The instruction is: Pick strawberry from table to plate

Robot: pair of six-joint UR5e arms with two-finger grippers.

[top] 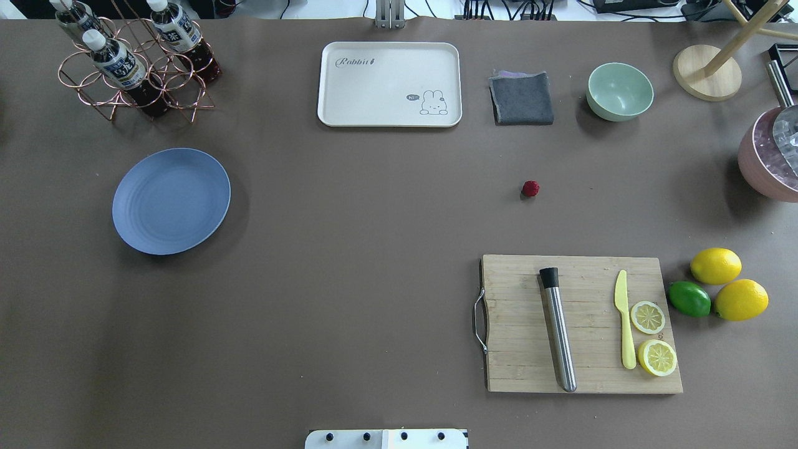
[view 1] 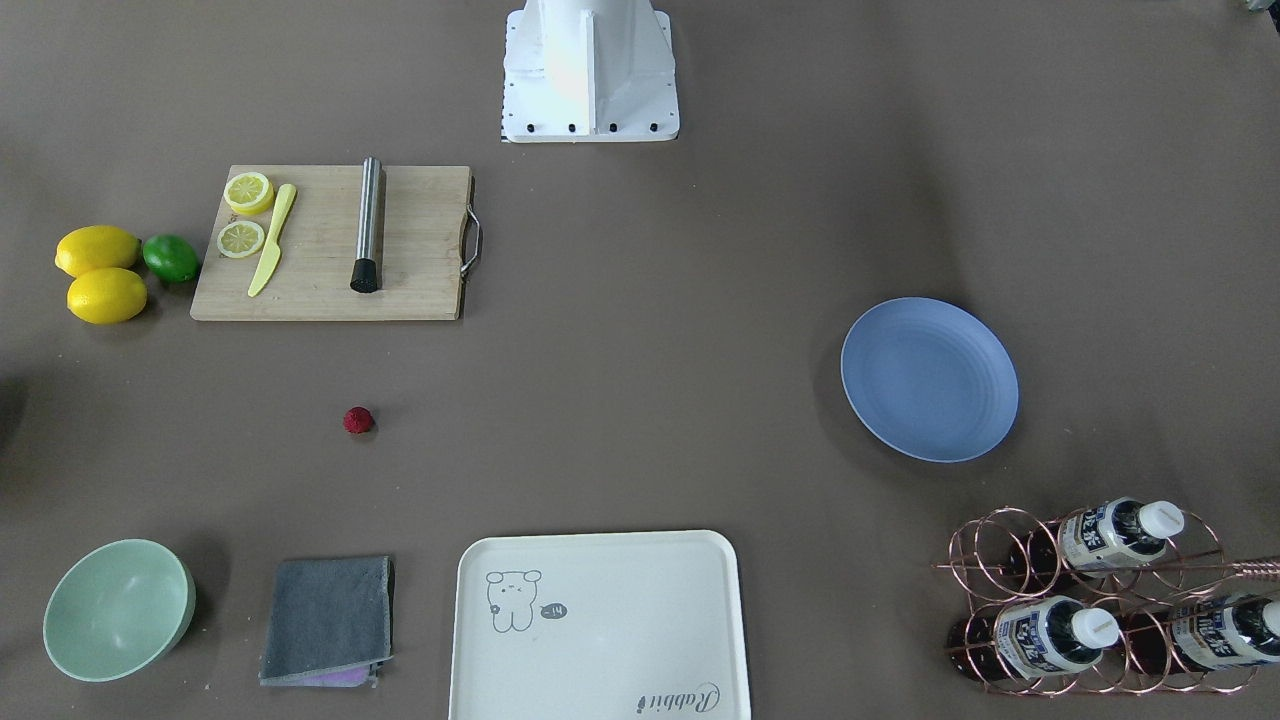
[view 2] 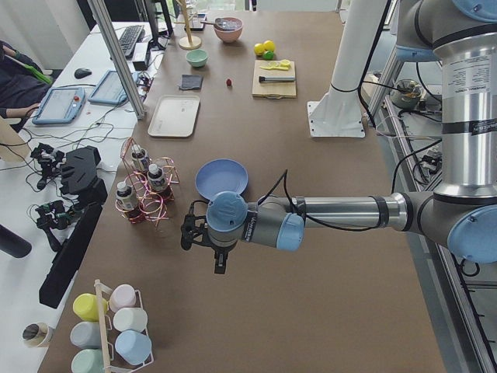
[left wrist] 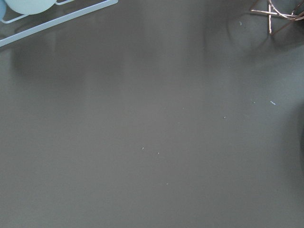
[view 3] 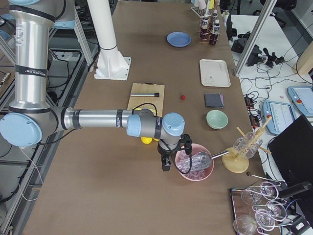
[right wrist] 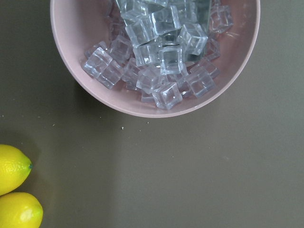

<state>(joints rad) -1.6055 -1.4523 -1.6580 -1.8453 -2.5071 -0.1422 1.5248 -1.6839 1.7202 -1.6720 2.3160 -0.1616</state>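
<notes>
Starting at your left, the left gripper [view 2: 220,264] hangs over the bare table [top: 349,249], farther left than the plate, with its forearm stretched out level. Only the side camera catches it, so you cannot tell whether its fingers are spread or closed. Its wrist camera gives you brown table and a corner of the copper bottle rack [top: 134,75], which stands at the far left with three bottles in it.

Just nearer than the rack lies the light-blue plate [top: 171,201], flat on the table. At the far edge, about the middle, you have the cream tray [top: 389,84]. To its right are a folded grey cloth [top: 522,98] and then a pale green bowl [top: 620,91].

The strawberry [top: 530,188] lies on the table right of centre, well apart from the plate. It is nearer than the cloth and farther than the wooden cutting board [top: 517,324], touching neither.

The board carries a metal rod [top: 558,329] with a black end, a yellow knife [top: 625,318] and two lemon slices [top: 648,317]. Right of the board a lime [top: 689,299] sits close against two lemons [top: 716,265].

At the far right stands a pink bowl [top: 764,162] full of ice cubes [right wrist: 156,52]. The right gripper [view 3: 166,164] hangs just beside it. Again only a side view shows it, so you cannot tell its grip.
</notes>
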